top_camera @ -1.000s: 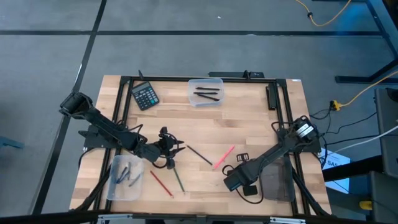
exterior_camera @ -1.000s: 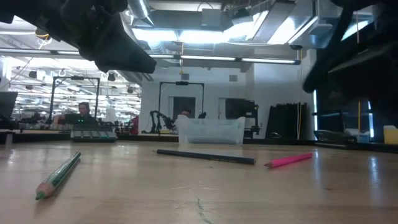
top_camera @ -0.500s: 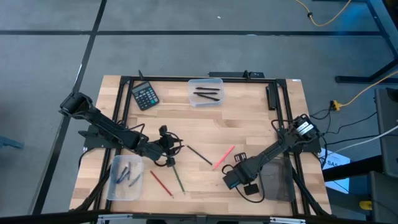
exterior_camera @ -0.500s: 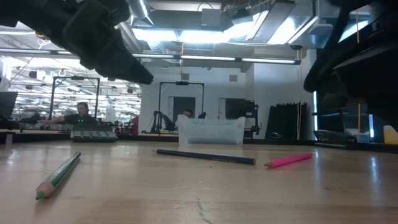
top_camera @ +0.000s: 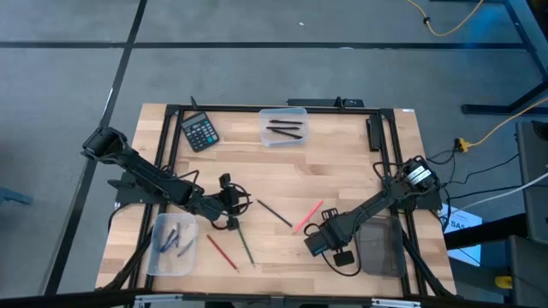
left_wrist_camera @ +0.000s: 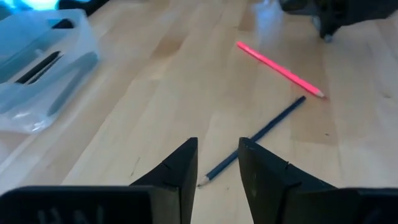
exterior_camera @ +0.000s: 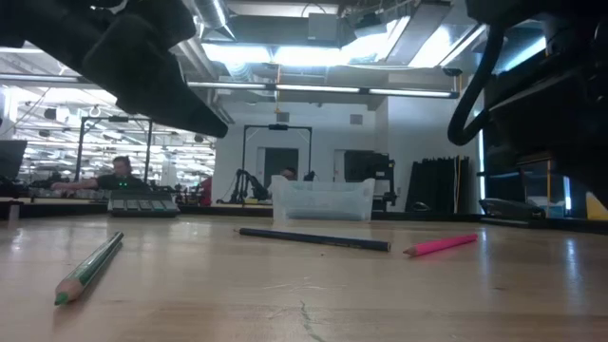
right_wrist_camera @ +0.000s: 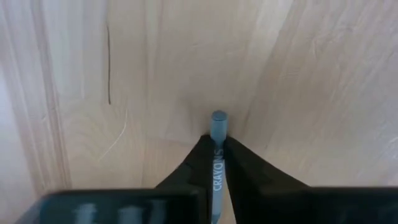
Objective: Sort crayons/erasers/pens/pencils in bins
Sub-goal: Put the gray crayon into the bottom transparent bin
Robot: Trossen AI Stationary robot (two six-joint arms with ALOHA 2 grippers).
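The pale wooden table (top_camera: 342, 154) carries three rounded plastic bins: a clear one (top_camera: 283, 126) at 12 o'clock, a clear one (top_camera: 170, 245) at 8 o'clock, and a smoky grey one (top_camera: 381, 249) at 4 o'clock under the right arm. A black calculator (top_camera: 199, 132) sits at 11 o'clock (not part of the sort).

The right gripper (right_wrist_camera: 216, 163) hangs at 5 o'clock, just beside the grey bin, its two dark fingers clamped on a grey-blue wax crayon (right_wrist_camera: 217, 134) printed CRAYONS, whose tip points down at bare wood. Judged step: picking this crayon up off the table. To do it well, the grip should hold firm until the crayon is well clear of the table.

The left gripper (left_wrist_camera: 217, 163) hovers at 8 o'clock of centre, fingers apart and empty, above the near tip of a long dark blue-grey pencil (left_wrist_camera: 261, 144).

Count, loose on the table: one dark pencil, one pink pencil (top_camera: 307, 216), one green pencil (top_camera: 246, 245), one red pencil (top_camera: 222, 252). The 12 o'clock bin holds two or three dark sticks; the 8 o'clock bin several grey-blue ones, number not discernible.
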